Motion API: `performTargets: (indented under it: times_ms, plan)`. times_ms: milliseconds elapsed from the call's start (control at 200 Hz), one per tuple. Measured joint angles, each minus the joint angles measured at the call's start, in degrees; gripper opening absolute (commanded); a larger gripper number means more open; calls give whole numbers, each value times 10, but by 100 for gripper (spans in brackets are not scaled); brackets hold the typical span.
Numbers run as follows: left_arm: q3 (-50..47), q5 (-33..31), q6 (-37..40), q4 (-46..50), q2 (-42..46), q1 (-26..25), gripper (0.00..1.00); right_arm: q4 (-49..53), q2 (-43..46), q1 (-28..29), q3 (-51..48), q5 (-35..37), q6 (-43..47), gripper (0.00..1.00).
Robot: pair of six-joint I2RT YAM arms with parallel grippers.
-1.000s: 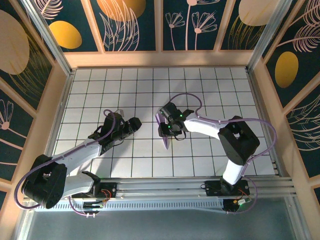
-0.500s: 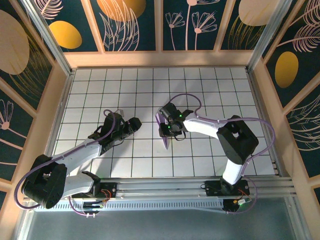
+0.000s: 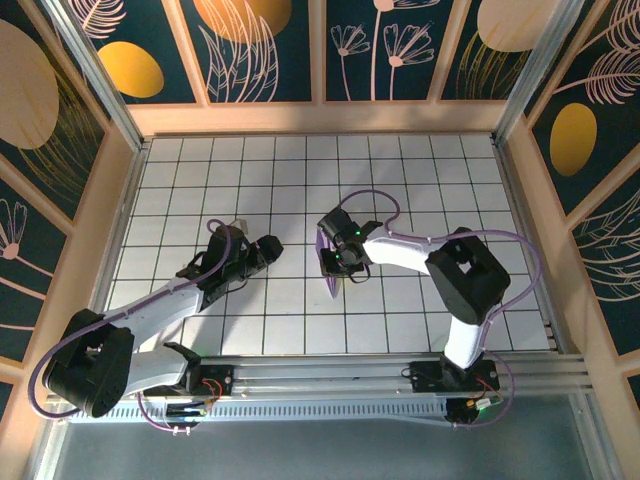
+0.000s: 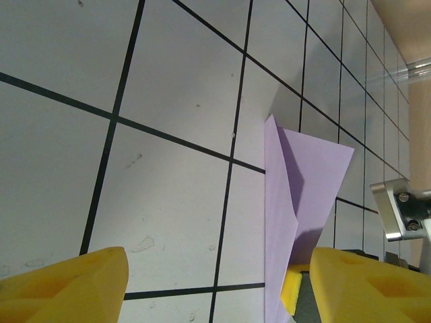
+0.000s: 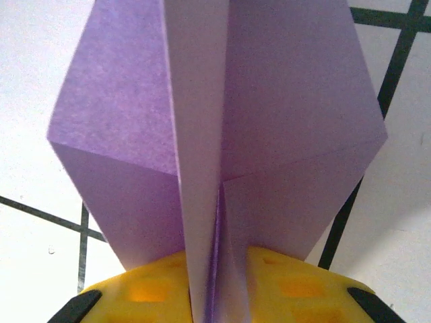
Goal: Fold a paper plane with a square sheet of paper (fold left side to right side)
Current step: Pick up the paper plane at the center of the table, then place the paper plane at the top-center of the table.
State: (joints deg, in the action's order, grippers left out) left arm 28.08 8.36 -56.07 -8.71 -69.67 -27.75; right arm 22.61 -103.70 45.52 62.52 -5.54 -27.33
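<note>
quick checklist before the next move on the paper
1. Paper centre crease between the right fingers: ok
2. Right fingers closing on both sides of the crease: ok
3. Left fingers open: ok
4. Left fingers apart from the paper: ok
5. Side flaps matched in shape: cannot tell
6. Paper resting on the table or lifted: cannot tell

White tiled table top (image 3: 200, 170), black grid lines (image 4: 111, 120), faint smudges (image 4: 143, 245) on tiles, light wooden frame (image 3: 320, 118) round it, dark teal wall panels (image 3: 260, 60) with pale plant drawings and orange ovals (image 3: 130, 68), aluminium rail (image 3: 330, 372) along near edge
</note>
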Motion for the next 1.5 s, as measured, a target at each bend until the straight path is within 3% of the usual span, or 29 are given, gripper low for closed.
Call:
performTargets:
  times_ms: [380, 560, 761, 1016, 1306, 1496]
  plan:
    - [-5, -9, 0, 5, 13, 0, 72, -12, -7, 5, -6, 9, -19, 13]
    - [-6, -23, 2, 15, 36, 0, 72, -5, -4, 6, -3, 22, -30, 1]
    - [-4, -50, 21, 49, 78, 0, 76, 27, 12, -15, 23, 42, -30, 0]
    - [6, -96, 58, 92, 143, 0, 87, 72, -13, -82, 143, 66, -9, 0]
    - [15, -121, 96, 133, 185, 0, 90, 140, -179, -108, 354, 93, 24, 0]
    - [16, -121, 109, 156, 192, 0, 91, 164, -251, -108, 417, 88, 31, 1]
